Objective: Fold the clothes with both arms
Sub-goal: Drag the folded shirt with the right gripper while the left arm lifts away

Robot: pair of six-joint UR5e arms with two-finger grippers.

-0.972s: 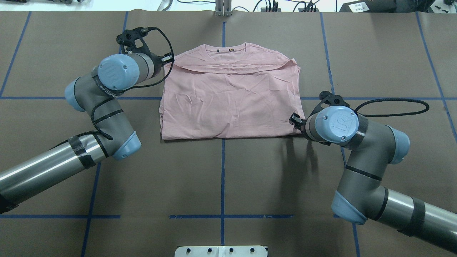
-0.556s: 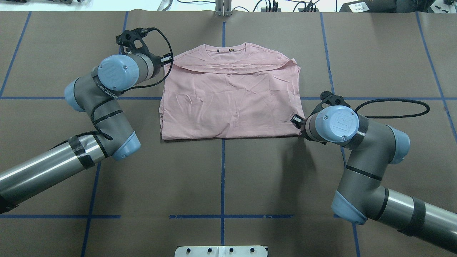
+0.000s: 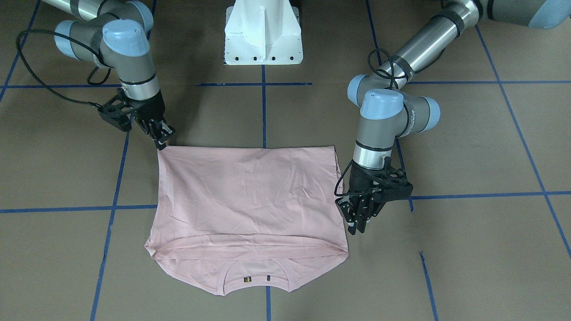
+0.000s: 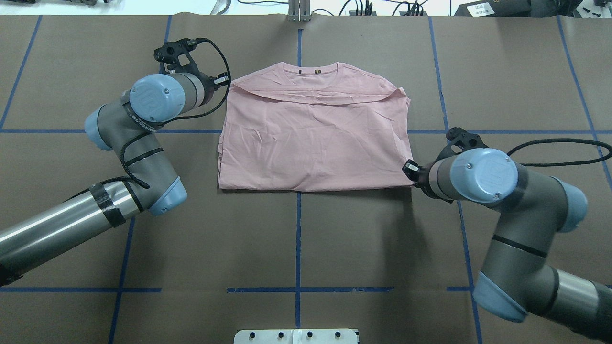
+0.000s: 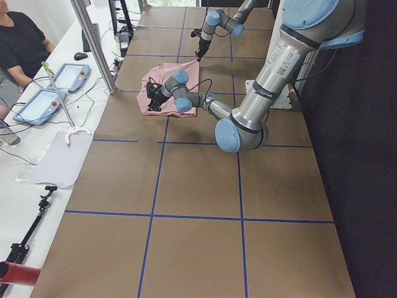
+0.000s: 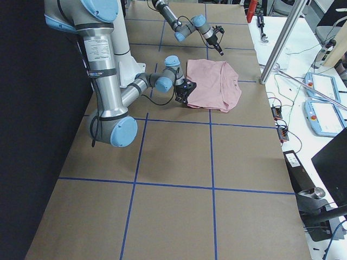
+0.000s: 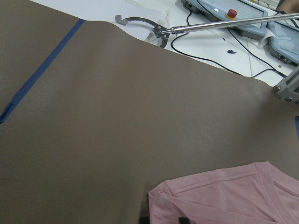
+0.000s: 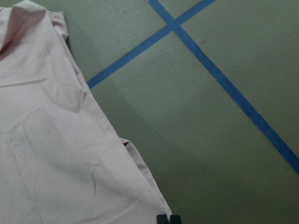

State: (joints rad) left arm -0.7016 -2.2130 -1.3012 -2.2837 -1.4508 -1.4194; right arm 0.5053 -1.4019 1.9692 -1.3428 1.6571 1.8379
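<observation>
Comparing with one second ago in the overhead view, I see that the pink T-shirt (image 4: 311, 143) has slid a little toward the right of the frame: its collar was on the blue centre line and now sits to the right of it. The right gripper (image 4: 409, 168) has gone the same way, outward and slightly lower in the frame. I judge that it drags the cloth to pull it flat before a further fold; the shirt is already a rough rectangle with no sleeve sticking out. Its fingers are pressed together on the lower right corner of the shirt, and the wrist camera shows that corner ending just at the tips. The left gripper (image 3: 357, 225) has hardly moved and stands at the shoulder corner, upper left of the shirt in the overhead view. Whether it pinches the cloth or is only beside it, I cannot tell. The shirt lies flat, plain pink upward, on the brown table (image 4: 358, 239), in the upper middle of the frame
</observation>
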